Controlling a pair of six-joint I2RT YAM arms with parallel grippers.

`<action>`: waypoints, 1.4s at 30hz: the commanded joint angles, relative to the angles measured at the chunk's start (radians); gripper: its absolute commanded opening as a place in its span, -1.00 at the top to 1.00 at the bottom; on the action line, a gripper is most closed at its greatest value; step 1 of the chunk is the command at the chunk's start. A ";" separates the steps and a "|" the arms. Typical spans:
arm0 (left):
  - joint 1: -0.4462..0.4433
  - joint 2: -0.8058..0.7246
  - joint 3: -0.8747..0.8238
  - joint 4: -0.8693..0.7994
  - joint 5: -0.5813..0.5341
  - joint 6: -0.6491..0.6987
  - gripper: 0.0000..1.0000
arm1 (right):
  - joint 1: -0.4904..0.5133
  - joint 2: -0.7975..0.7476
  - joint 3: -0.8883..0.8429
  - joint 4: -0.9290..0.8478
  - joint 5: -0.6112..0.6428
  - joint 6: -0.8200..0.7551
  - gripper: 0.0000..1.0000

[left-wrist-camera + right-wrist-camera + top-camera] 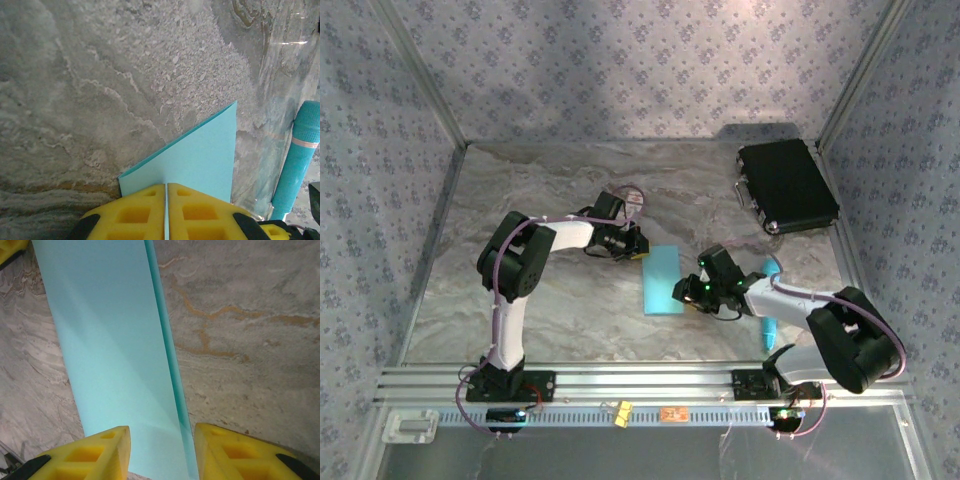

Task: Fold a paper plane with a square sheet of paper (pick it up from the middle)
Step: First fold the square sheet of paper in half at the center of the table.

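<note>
Pinching the far corner of the sheet of paper point(662, 280), the left gripper point(635, 250) has its yellow pads pressed together with only a thin cyan line of paper between them. The sheet lies at the middle of the table point(570, 190), doubled into a long rectangle. The left gripper is at its 11 o'clock corner and the right gripper point(692, 292) is at its 4 o'clock edge.

In the right wrist view the right gripper point(162, 455) has its jaws partly apart and clamps nothing. They straddle the doubled long edge of the paper point(110, 340), one fingertip point(102, 452) over the sheet and the other over bare stone.

The main risk, as I judge it, is the single-corner hold. Any sideways pull from the left arm could swing the sheet about that corner, shear the two layers apart, or tear the tip. If the right jaws close off-line across the edge, they may add a crooked crease or drag the sheet towards the pen-like stick point(768, 320) at 3 o'clock.

The paper is thin, matt and flat, with crisp straight edges and a sharp corner that shows in the left wrist view point(195, 160). The table is smooth, veined grey marble and looks slippery. A hard black case point(787, 187) sits at 1 o'clock.
</note>
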 commanded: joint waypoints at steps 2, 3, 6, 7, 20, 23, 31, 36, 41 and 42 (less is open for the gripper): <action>0.001 0.029 -0.026 -0.065 -0.035 0.019 0.79 | 0.002 -0.001 -0.020 0.003 -0.061 0.019 0.22; 0.001 0.029 -0.025 -0.064 -0.033 0.018 0.79 | -0.001 0.001 -0.020 0.004 -0.065 0.017 0.24; 0.000 0.028 -0.026 -0.063 -0.031 0.018 0.79 | -0.007 -0.003 -0.020 0.027 -0.081 0.015 0.26; 0.001 0.029 -0.026 -0.063 -0.031 0.018 0.79 | -0.007 -0.004 -0.017 0.027 -0.081 0.013 0.27; -0.001 0.033 -0.017 -0.063 -0.014 0.022 0.79 | -0.032 -0.013 -0.004 0.103 -0.101 0.009 0.21; -0.002 0.034 -0.015 -0.061 -0.007 0.024 0.79 | -0.048 0.015 0.019 0.132 -0.118 -0.002 0.18; -0.007 0.039 0.002 -0.077 0.005 0.035 0.78 | -0.099 0.128 0.086 0.191 -0.192 -0.044 0.15; -0.010 0.037 0.011 -0.083 0.009 0.035 0.78 | -0.124 0.170 0.093 0.204 -0.209 -0.057 0.22; -0.017 0.028 0.020 -0.091 0.013 0.037 0.75 | -0.138 0.189 0.081 0.221 -0.214 -0.066 0.30; -0.017 0.028 0.022 -0.091 0.014 0.037 0.75 | -0.140 0.192 0.078 0.224 -0.216 -0.066 0.33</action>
